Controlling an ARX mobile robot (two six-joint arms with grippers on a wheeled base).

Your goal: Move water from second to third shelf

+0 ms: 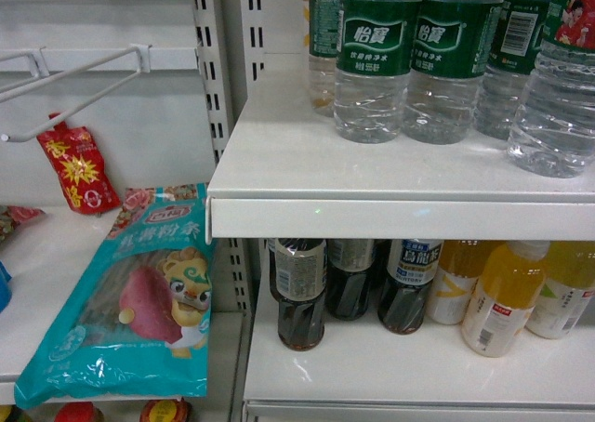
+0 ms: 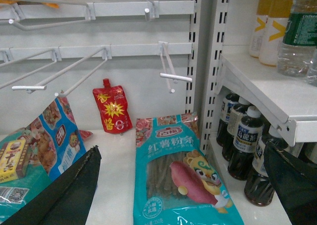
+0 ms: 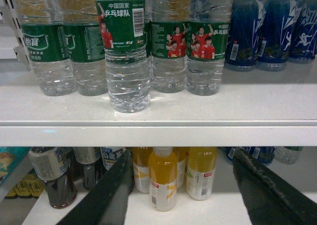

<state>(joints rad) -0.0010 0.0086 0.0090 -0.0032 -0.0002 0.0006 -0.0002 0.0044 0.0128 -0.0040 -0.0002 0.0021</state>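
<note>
Bottle tops: you can't see any cap on the clear ribbed green-labelled water bottles [image 3: 128, 56]; the upper frame edge cuts them off above the white metal shelf board [image 3: 158, 128].
Dark drinks: the dark brown tea bottles [image 1: 302, 292] under that shelf board have their necks hidden behind its front lip.
Left gripper: you see only the black fingers [image 2: 54, 195]; the bottom edge crops them.
Right gripper: its black fingers [image 3: 106, 197] are likewise cropped below the shelf board.
Label print: large print legible, the rest too small to read.
</note>
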